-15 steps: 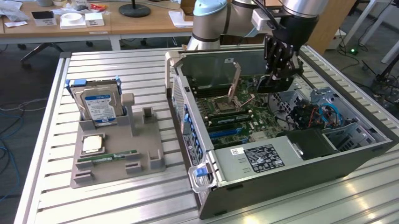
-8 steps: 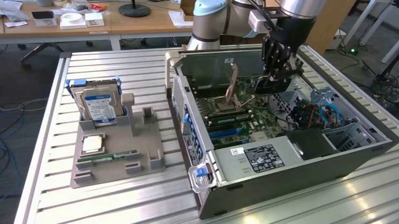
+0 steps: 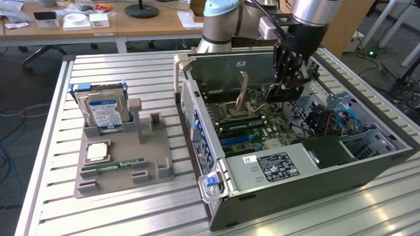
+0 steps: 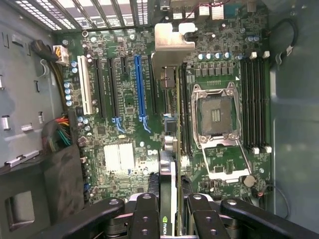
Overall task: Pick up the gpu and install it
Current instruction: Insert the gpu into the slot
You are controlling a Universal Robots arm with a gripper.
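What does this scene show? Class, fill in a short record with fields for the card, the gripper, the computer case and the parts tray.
gpu: thin green circuit card with silver metal end bracket, held edge-on over the green motherboard; whether it sits in a slot cannot be told
gripper: black fingered gripper, shut on the gpu, reaching into the case
case: open grey metal computer case, lying on its side
tray: grey plastic tray holding a boxy hard drive with blue-white label and a narrow green RAM stick

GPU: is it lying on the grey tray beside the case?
No, the gripper holds the gpu edge-on above the motherboard inside the case.
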